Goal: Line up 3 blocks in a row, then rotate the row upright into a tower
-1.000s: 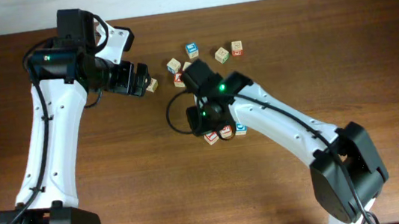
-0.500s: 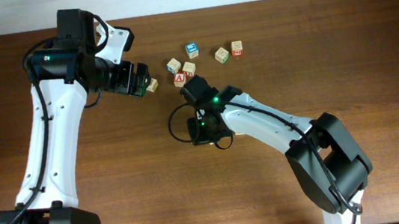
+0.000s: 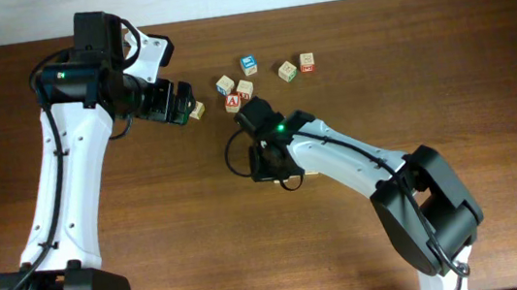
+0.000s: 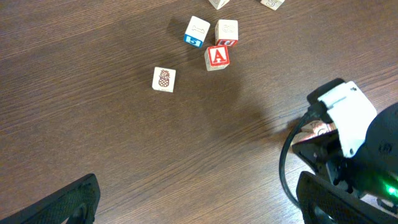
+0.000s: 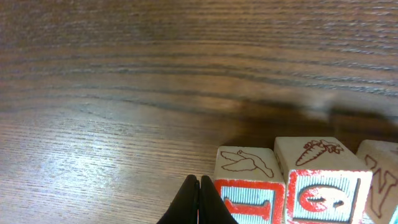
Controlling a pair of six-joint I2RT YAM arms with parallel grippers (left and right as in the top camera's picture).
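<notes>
Right end effector (image 5: 199, 200) was pinched fully shut on nothing in its own wrist view, its tips low over the desk (image 5: 93, 124) and just beside the first block (image 5: 245, 177); I could not tell whether they touched. Next to it stood the carrot block (image 5: 317, 171), both red-printed on their near faces. The third block (image 5: 380, 177) was cut off by the right border, its print colour unreadable. Bare wood lay open to the left and beyond.

From overhead, my right wrist (image 3: 274, 148) covered those blocks and the tips. My left end effector (image 3: 182, 105) stood wide open and empty, the pineapple cube (image 3: 197, 110) just beside it.

In the left wrist view, its fingers (image 4: 65, 200) were dark shapes cut off at the bottom corners. A half-hidden block (image 4: 316, 129) peeked from under my right arm, well apart from the red "A" cube (image 4: 217, 56).
</notes>
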